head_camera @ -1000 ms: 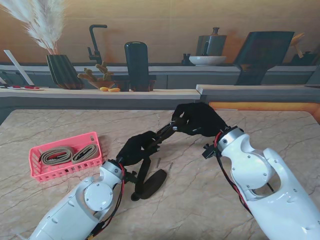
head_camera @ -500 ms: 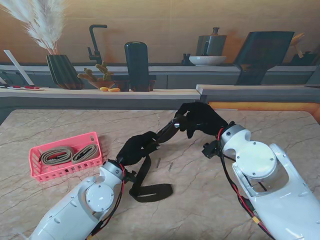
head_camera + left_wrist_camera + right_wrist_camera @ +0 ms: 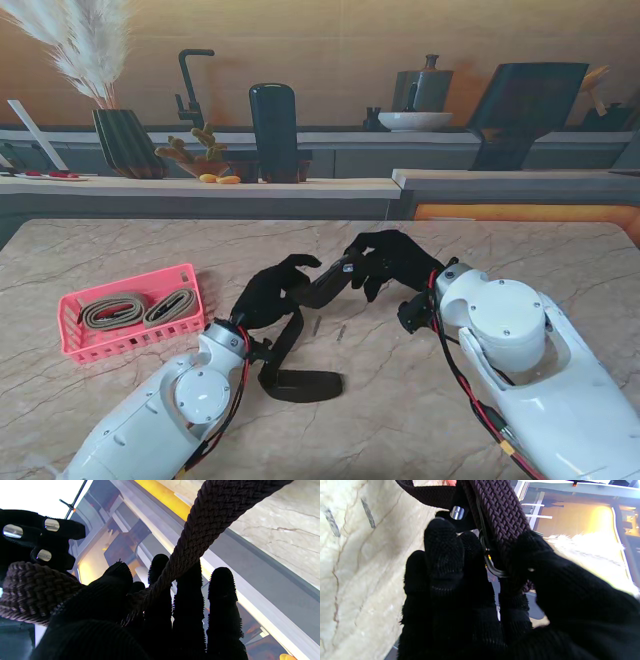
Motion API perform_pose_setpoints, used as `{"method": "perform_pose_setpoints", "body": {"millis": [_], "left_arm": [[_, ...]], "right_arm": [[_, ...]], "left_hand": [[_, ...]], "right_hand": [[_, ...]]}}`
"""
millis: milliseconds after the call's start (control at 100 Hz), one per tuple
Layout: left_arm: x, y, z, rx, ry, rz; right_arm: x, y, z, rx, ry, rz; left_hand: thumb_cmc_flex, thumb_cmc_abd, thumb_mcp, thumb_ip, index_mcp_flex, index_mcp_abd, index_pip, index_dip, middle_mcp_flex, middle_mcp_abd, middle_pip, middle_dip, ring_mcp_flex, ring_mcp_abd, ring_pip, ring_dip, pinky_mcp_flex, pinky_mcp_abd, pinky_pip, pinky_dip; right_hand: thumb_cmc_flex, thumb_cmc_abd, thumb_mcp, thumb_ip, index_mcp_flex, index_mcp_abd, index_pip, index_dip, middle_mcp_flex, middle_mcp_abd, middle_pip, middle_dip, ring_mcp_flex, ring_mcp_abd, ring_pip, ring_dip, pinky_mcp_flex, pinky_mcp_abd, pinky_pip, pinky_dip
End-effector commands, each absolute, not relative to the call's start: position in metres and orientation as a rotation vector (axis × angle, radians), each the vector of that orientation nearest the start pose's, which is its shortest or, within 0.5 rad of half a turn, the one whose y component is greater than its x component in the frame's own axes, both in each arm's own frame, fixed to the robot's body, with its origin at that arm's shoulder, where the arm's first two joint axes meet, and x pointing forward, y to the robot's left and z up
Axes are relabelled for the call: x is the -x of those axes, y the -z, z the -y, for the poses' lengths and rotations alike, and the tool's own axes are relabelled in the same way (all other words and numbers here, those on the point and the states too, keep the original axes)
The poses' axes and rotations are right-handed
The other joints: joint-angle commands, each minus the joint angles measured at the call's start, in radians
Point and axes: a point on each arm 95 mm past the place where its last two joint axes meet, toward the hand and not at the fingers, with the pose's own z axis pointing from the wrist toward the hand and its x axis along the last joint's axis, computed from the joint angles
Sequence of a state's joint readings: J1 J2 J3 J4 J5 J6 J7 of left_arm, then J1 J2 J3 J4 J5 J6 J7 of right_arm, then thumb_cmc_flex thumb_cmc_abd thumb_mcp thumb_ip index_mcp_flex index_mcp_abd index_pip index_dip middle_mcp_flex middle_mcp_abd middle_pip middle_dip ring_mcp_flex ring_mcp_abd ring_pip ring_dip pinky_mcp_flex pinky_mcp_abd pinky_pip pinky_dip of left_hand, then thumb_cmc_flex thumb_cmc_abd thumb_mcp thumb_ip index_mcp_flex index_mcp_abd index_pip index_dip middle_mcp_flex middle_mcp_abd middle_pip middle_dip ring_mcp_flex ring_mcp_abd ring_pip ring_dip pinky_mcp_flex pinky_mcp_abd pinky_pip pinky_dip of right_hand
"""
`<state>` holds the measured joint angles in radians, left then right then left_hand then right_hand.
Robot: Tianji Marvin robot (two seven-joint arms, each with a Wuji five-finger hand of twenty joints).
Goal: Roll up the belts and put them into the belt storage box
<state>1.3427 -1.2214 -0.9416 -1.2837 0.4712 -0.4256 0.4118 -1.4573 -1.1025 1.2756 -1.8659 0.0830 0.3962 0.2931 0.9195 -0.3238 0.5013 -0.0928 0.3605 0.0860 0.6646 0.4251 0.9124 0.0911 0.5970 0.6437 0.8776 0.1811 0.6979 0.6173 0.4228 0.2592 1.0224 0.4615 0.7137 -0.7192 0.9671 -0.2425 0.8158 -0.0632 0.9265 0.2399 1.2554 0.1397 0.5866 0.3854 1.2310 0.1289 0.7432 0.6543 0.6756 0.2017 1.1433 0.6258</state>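
Belt point(image 3: 322, 290), dark braided webbing, stretches between both gloved hands above the marble table point(image 3: 400, 400): the right hand point(image 3: 392, 262) pinches its buckle end between thumb and fingers, the left hand point(image 3: 272, 295) is part open with the strap across its fingers, and the tail lies looped just nearer to me. Pink belt storage box point(image 3: 130, 312), holding two rolled belts, sits well apart to the left near the table's edge, with bare marble between; no writing is legible.

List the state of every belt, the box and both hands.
dark belt: unrolled, held up between both hands, tail lying on the table
left hand: part open, the dark belt draped across its fingers
right hand: shut on the dark belt's buckle end
pink storage box: open-topped, holding two belts
two tan belts: rolled, lying in the box
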Motion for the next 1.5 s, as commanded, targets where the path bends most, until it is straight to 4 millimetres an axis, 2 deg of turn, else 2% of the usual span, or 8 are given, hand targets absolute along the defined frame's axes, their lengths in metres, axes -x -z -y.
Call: {"method": "perform_pose_setpoints", "body": {"millis": [0,140,400,790,1060,1130,1330,1490], "left_arm": [[-0.422,0.334,0.089,1.357,2.351,-1.057],[-0.422,0.333,0.09,1.337,2.36,-1.036],[-0.421,0.333,0.091,1.33,2.383,-1.031],[-0.42,0.336,0.096,1.334,2.41,-1.076],[-0.418,0.335,0.097,1.332,2.435,-1.044],[-0.418,0.335,0.097,1.336,2.436,-1.043],[-0.419,0.335,0.097,1.362,2.409,-1.035],[-0.417,0.334,0.099,1.372,2.429,-1.004]], "right_arm": [[-0.417,0.229,-0.038,2.187,1.84,0.993],[-0.423,0.242,-0.043,2.246,1.716,0.873],[-0.435,0.266,-0.058,2.314,1.525,0.668],[-0.442,0.286,-0.082,2.318,1.399,0.439],[-0.443,0.297,-0.093,2.335,1.341,0.379],[-0.444,0.3,-0.095,2.333,1.325,0.361],[-0.442,0.303,-0.098,2.299,1.243,0.331],[-0.441,0.306,-0.099,2.29,1.2,0.363]], "left_hand": [[-0.051,-0.021,0.031,-0.016,-0.049,-0.006,-0.037,-0.016,-0.046,-0.027,-0.005,0.0,-0.028,-0.024,-0.003,0.013,-0.023,-0.026,-0.001,0.0],[-0.149,0.021,0.091,0.024,-0.136,-0.009,-0.07,-0.044,-0.212,-0.02,-0.025,-0.154,-0.089,-0.041,-0.026,0.007,-0.058,-0.041,-0.025,0.001],[-0.234,-0.042,0.112,0.016,-0.207,-0.036,-0.104,-0.073,-0.431,0.018,-0.154,-0.282,-0.278,-0.052,-0.185,-0.083,-0.16,-0.102,-0.174,-0.055],[-0.356,-0.132,0.164,0.001,-0.217,-0.063,-0.163,-0.106,-0.565,0.029,-0.206,-0.328,-0.449,-0.042,-0.275,-0.155,-0.238,-0.14,-0.283,-0.092],[-0.447,-0.139,0.181,-0.016,-0.208,-0.057,-0.286,-0.156,-0.63,0.03,-0.213,-0.339,-0.518,-0.051,-0.289,-0.186,-0.283,-0.174,-0.313,-0.1],[-0.438,-0.129,0.186,-0.017,-0.209,-0.054,-0.265,-0.137,-0.62,0.03,-0.21,-0.338,-0.513,-0.055,-0.288,-0.19,-0.28,-0.177,-0.316,-0.101],[-0.264,-0.036,0.142,0.005,-0.216,-0.021,-0.092,-0.032,-0.5,-0.015,-0.16,-0.308,-0.439,-0.09,-0.272,-0.21,-0.237,-0.207,-0.284,-0.089],[-0.144,0.159,-0.019,0.014,-0.211,-0.042,-0.001,-0.003,-0.446,-0.046,-0.149,-0.3,-0.424,-0.103,-0.258,-0.218,-0.227,-0.218,-0.268,-0.083]], "right_hand": [[0.074,0.054,0.055,0.008,0.085,-0.054,0.099,0.061,0.011,0.017,0.027,0.018,0.028,0.007,0.033,0.018,-0.01,0.01,0.039,0.023],[0.076,0.053,0.059,0.008,0.086,-0.046,0.095,0.065,0.008,0.024,0.035,0.022,0.026,0.013,0.043,0.023,-0.013,0.015,0.046,0.028],[0.077,0.054,0.062,0.008,0.085,-0.036,0.089,0.07,0.006,0.031,0.045,0.024,0.022,0.019,0.062,0.029,-0.016,0.02,0.054,0.032],[0.076,0.059,0.06,0.009,0.082,-0.037,0.086,0.075,-0.002,0.033,0.056,0.025,0.019,0.016,0.074,0.028,-0.016,0.018,0.061,0.032],[0.076,0.061,0.057,0.009,0.08,-0.037,0.084,0.077,-0.005,0.031,0.061,0.022,0.018,0.014,0.076,0.026,-0.016,0.017,0.062,0.031],[0.076,0.062,0.057,0.009,0.08,-0.037,0.084,0.077,-0.006,0.031,0.062,0.022,0.018,0.014,0.077,0.025,-0.016,0.017,0.062,0.03],[0.078,0.077,0.055,0.014,0.067,-0.009,0.078,0.077,-0.013,0.049,0.08,0.029,0.017,0.021,0.095,0.03,-0.019,0.027,0.067,0.031],[0.081,0.083,0.052,0.016,0.064,0.0,0.073,0.077,-0.018,0.054,0.09,0.034,0.015,0.02,0.104,0.032,-0.019,0.03,0.07,0.031]]}}
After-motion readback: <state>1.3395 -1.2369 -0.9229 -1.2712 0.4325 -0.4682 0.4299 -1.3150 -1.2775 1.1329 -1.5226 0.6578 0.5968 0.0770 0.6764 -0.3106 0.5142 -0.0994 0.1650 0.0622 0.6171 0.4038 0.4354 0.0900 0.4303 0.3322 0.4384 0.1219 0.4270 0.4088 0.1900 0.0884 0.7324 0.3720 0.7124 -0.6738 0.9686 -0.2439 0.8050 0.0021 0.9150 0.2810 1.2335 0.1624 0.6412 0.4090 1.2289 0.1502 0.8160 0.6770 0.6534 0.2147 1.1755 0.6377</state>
